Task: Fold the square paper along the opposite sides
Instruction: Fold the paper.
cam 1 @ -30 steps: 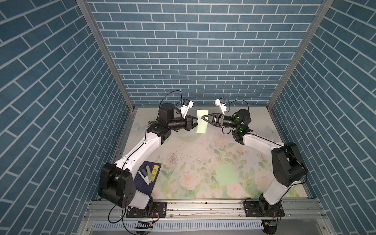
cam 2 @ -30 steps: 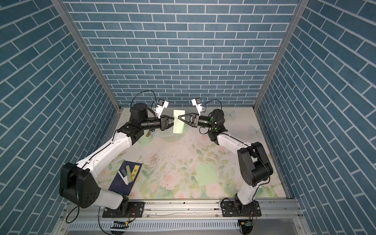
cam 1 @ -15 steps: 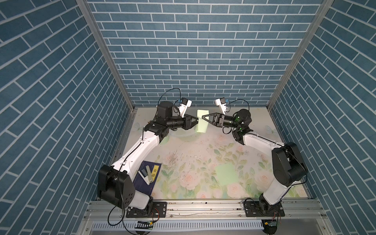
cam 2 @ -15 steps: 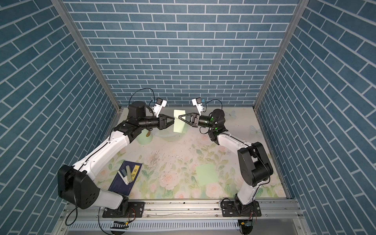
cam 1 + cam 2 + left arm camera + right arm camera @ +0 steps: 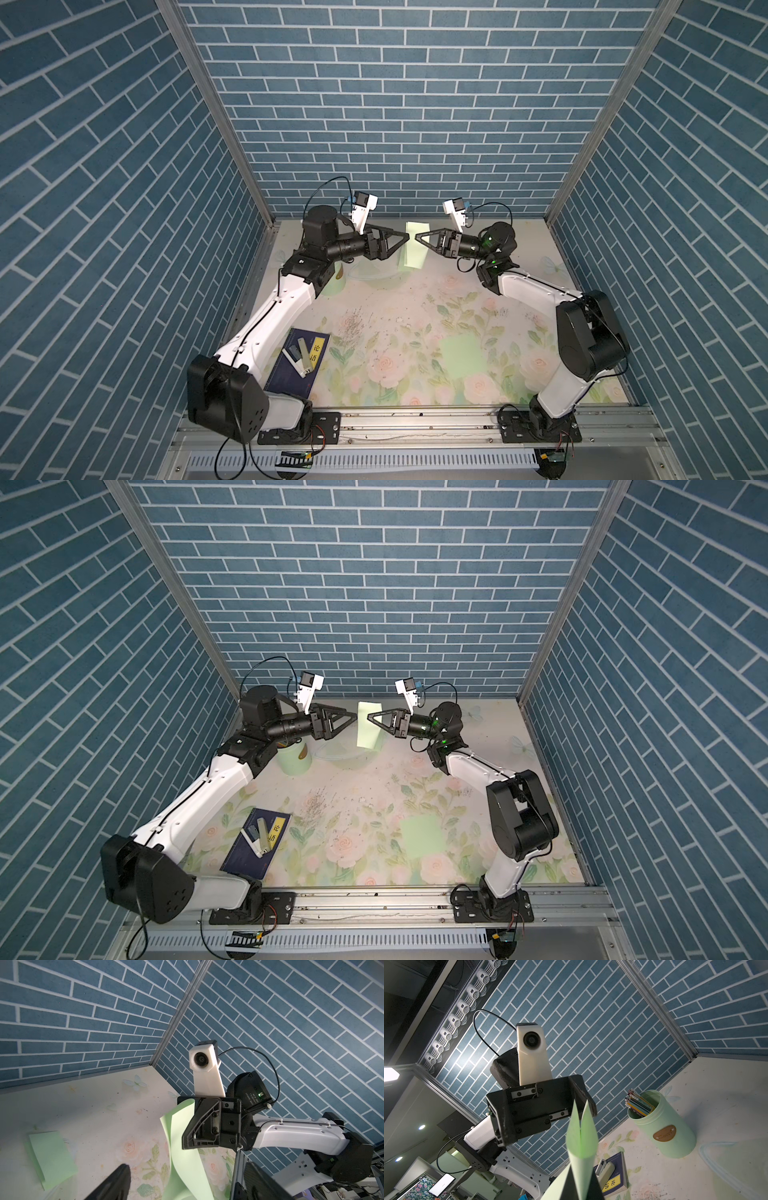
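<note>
In both top views the green paper hangs in the air at upper centre of the frame, above the floral surface, between the two hands. The right hand is pressed together and pinches the paper's edge; the right wrist view shows the sheet bent double, w/ two layers meeting at the fingertips. The left hand is spread wide, just beside the paper but not gripping it. Lower centre-right lies another green sheet. A green cup w/ pencils stands under the left arm, and a blue book lies at lower left.
</note>
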Motion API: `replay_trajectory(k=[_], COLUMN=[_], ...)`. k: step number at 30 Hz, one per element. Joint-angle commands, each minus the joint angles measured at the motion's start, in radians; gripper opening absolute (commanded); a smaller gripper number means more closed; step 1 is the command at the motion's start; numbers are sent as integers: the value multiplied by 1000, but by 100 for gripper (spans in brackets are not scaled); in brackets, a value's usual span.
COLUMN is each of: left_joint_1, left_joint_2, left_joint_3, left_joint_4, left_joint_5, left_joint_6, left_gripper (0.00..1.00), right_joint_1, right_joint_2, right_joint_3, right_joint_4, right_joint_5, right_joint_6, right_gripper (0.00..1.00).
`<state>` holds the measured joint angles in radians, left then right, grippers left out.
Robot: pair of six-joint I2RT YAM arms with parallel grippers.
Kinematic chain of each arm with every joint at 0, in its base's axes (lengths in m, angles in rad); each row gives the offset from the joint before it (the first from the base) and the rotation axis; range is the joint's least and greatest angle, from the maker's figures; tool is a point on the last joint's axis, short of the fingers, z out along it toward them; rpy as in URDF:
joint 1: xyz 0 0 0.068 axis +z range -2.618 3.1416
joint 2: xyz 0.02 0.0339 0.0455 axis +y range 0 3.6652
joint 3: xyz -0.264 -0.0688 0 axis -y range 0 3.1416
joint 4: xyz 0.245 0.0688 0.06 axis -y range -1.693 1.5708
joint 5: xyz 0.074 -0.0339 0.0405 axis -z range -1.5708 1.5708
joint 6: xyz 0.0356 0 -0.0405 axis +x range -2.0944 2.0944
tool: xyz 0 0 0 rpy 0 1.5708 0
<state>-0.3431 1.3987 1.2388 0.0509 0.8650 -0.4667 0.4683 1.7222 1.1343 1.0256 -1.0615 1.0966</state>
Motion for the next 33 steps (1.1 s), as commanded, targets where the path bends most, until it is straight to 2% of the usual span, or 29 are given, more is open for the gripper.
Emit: replay_trajectory(k=[1,3,10,13,19,24,25,27,29,31,33], left_joint_1=[-18,-26,-47,-48,-48,-48,-48,-47,-46,-44,-43], left_joint_2=[57,77,100,97,82,76,76,75,71,65,57], left_joint_3=[2,10,25,20,-1,-16,-17,-17,-19,-19,-20], left_joint_4=[26,33,79,84,118,152,156,167,194,214,226], left_joint_5=[9,21,71,72,83,88,88,85,83,78,69], left_joint_6=[7,14,7,0,-17,-37,-40,-53,-80,-95,-103], left_gripper=[90,84,27,14,0,0,0,0,0,0,0], right_joint_1=[-2,-2,-2,-2,-2,-2,-2,-2,-2,-1,5], right_joint_2=[-37,-41,-36,-31,-19,-16,-17,-21,-29,-39,-49], right_joint_3=[39,40,41,42,54,56,56,51,33,7,-16], right_joint_4=[51,58,63,63,64,64,64,65,70,84,96], right_joint_5=[-2,-2,0,1,3,0,-3,-7,-9,-2,-3], right_joint_6=[13,20,27,27,31,31,31,28,24,25,24], right_gripper=[7,7,7,7,7,8,12,25,47,57,61])
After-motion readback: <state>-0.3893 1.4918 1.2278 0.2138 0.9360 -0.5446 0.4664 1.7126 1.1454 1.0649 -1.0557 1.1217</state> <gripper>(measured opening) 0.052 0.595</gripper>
